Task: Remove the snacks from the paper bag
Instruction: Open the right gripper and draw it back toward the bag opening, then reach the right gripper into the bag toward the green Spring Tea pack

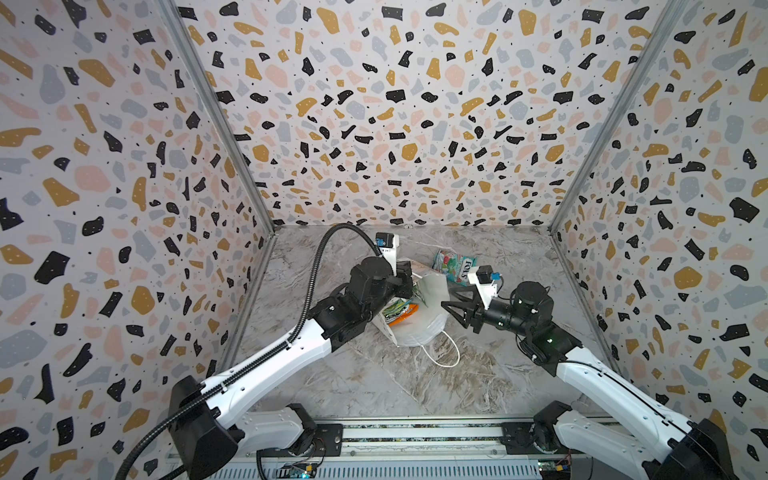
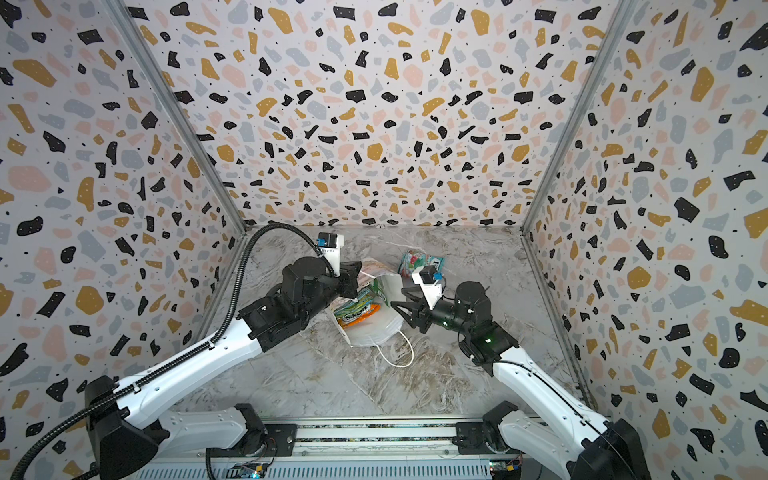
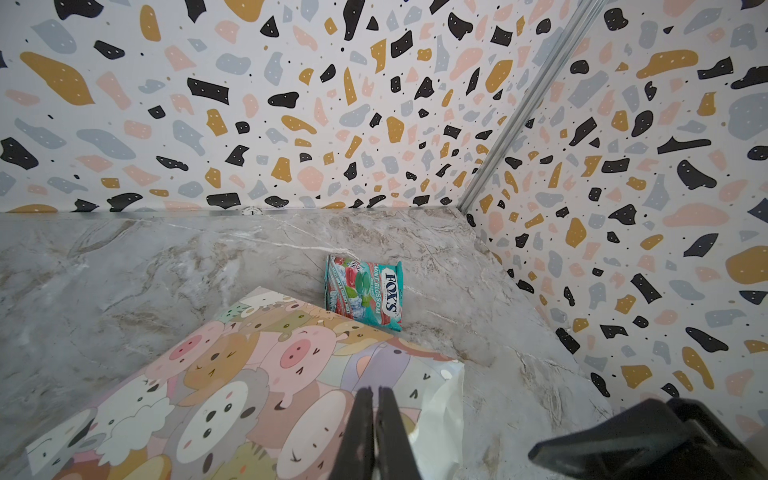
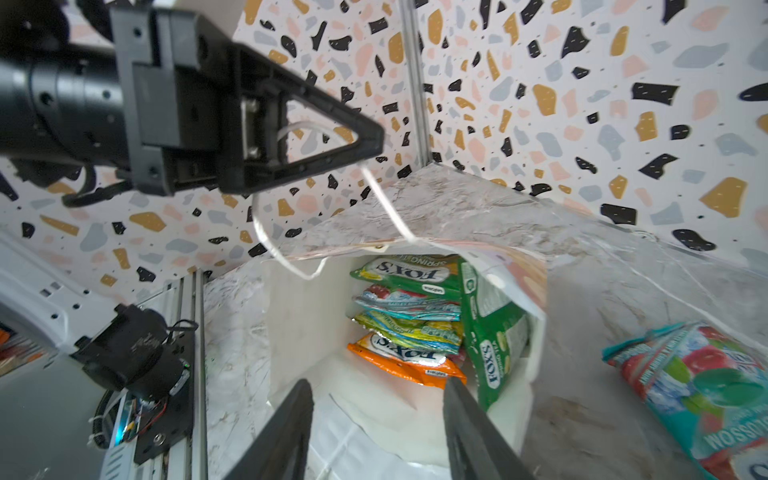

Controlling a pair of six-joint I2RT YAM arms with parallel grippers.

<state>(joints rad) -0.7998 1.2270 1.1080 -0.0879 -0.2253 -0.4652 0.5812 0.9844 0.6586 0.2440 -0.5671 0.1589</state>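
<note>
Right wrist view showed one teal packet [image 4: 698, 386] out on the tabletop [image 4: 582, 257], five snacks [image 4: 407, 328] remaining in the paper bag [image 4: 301, 324], while the left tool [image 4: 376, 145] pinched its handle [image 4: 266, 237] and the right tool [image 4: 376, 386] hung spread and empty.

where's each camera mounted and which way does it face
Top views: above the front rail, looking down toward the back wall; the left arm, right arm and paper bag show.
Left wrist: on its arm, looking over the bag's printed side to a teal packet; its shut left hand shows.
Right wrist: on its arm, looking into the bag's mouth; its open right hand shows.
Shared: both wrist views catch the teal packet.
</note>
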